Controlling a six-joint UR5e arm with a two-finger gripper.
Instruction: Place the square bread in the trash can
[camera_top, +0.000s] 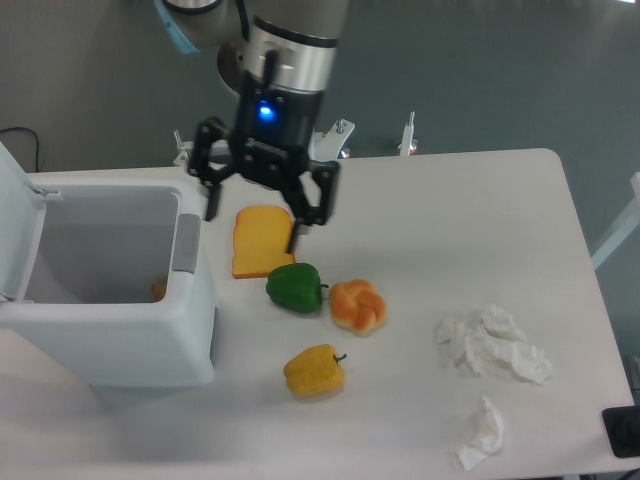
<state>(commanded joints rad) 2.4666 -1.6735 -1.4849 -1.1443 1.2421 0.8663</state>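
White plastic trash can (196, 330) sits at the left of the worktop (470, 230), lid up; a small tan scrap at its bottom (158, 290) is probably the square bread (mostly hidden by the wall). Right of it, the pincer (250, 216) hangs wide and empty above a flat orange toast slice (262, 245). Judged from this, the drop looks done; the arm should lift clear without brushing the toast.
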